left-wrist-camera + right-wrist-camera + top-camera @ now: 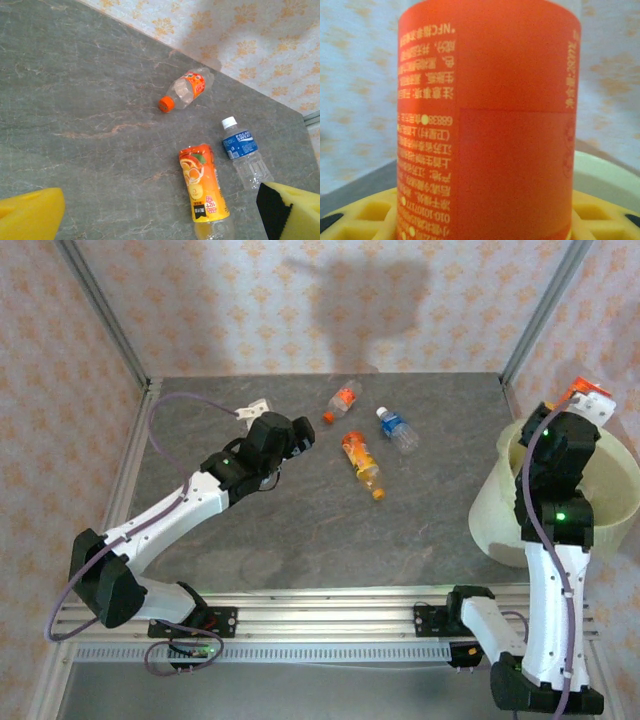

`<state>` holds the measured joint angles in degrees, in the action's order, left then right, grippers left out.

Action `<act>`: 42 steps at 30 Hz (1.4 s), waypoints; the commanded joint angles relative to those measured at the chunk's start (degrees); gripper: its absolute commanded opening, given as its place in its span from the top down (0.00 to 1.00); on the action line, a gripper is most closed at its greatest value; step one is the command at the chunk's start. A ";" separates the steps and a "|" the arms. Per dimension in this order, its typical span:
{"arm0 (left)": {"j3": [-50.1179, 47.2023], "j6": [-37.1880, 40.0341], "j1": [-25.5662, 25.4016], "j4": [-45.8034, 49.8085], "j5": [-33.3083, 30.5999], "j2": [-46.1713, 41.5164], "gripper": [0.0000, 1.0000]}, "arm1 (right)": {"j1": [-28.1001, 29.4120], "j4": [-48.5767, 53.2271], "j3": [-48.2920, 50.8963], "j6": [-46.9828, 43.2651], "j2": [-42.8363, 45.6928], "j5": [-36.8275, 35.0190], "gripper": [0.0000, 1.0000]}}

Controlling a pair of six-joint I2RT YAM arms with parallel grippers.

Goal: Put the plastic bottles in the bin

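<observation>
Grey, stone-veined tabletop (pixel 330 530), enclosed by walls papered in a pale orange flower print. Right pincer (pixel 574 410): clenched across the body of a red-orange-labelled bottle (pixel 485 100), which is seated between yellow pads (pixel 365 215) and held raised at the far side of the bin (pixel 488 522). The bin stands at the right of the tabletop, and its pale rim shows just behind the bottle.

The step in hand appears to be the drop. It is best done by bringing the bottle well inside the rim before the pincer lets go, since from above one cannot tell whether it hangs squarely over the mouth. The right arm's own cable lies close by, but nothing blocks the opening.

Left pincer (pixel 298 432): released, jaws wide, poised above the tabletop. Beyond it lie an orange-capped bottle (pixel 345 398), a blue-labelled bottle (pixel 397 428) and an orange-labelled bottle (pixel 362 460), near one another but apart and well away from the bin.
</observation>
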<state>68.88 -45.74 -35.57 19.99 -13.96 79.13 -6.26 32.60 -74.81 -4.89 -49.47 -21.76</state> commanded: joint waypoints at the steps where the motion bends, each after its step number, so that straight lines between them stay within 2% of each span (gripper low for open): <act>1: 2.35 -2.87 0.33 3.15 -1.85 0.78 0.00 | -2.10 2.26 0.60 -5.94 -0.26 -9.44 0.62; 7: 2.09 -6.02 0.59 4.46 -2.53 0.68 0.00 | -6.57 2.76 3.00 -14.55 -1.55 -14.60 0.64; 12: -0.93 -7.97 0.68 2.92 -3.95 -1.21 0.00 | -8.33 0.77 7.48 -19.14 -0.71 -13.88 0.67; 14: -1.73 -8.00 0.72 2.41 -3.56 -1.74 0.00 | -8.59 -0.08 8.58 -21.01 -0.79 -14.34 0.65; 18: -1.09 -7.17 0.68 4.66 -4.33 -1.65 0.00 | -9.50 2.74 9.00 -21.12 -0.71 -14.47 0.51; 22: -0.62 -6.54 0.68 6.14 -5.52 -1.53 0.00 | -9.49 8.15 9.26 -18.45 -2.02 -17.78 0.19; 24: -0.68 -6.42 0.68 5.90 -5.25 -1.31 0.00 | -9.51 8.07 8.98 -17.96 -2.29 -17.84 0.12; 29: -0.15 -6.32 0.68 6.02 -4.05 -0.34 0.00 | -9.52 9.62 6.31 -12.57 -2.82 -13.62 0.00; 36: -0.32 -6.07 0.68 6.12 -3.94 0.06 0.00 | -9.47 11.65 4.78 -7.02 -3.44 -10.81 0.01; 38: -0.20 -6.01 0.68 6.14 -4.00 0.14 0.00 | -9.47 12.98 3.70 -4.70 -3.50 -7.34 0.01; 42: -0.41 -5.79 0.68 5.83 -4.04 0.63 0.00 | -9.47 16.58 0.74 -0.22 -5.11 5.94 0.01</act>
<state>67.75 -52.42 -35.46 24.34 -16.40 79.13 -15.55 44.58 -70.65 -10.57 -53.54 -26.65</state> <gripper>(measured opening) 0.995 0.993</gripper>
